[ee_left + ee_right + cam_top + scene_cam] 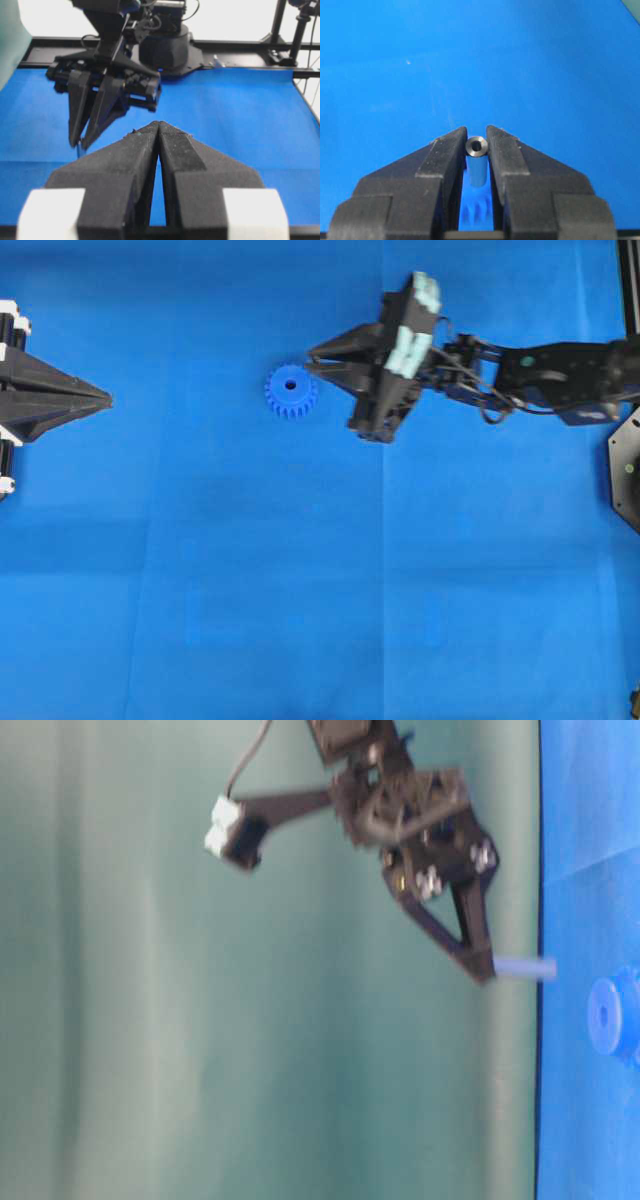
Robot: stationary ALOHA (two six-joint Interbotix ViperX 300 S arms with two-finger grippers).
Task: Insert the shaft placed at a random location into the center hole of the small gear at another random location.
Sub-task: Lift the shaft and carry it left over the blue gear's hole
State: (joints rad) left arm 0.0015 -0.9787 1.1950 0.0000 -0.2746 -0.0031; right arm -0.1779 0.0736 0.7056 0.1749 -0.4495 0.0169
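Observation:
The small blue gear lies flat on the blue surface, its center hole facing up and empty. My right gripper is shut on the shaft, a short blue pin held upright between the fingertips. It hangs just beside the gear's right edge, above the surface. In the table-level view the shaft sticks out of the fingertips, apart from the gear. Gear teeth show between the jaws under the pin. My left gripper is shut and empty at the far left.
The blue mat covers the table. The right arm reaches in from the right edge. The left wrist view shows the right gripper ahead of my left gripper, with a black frame at the back.

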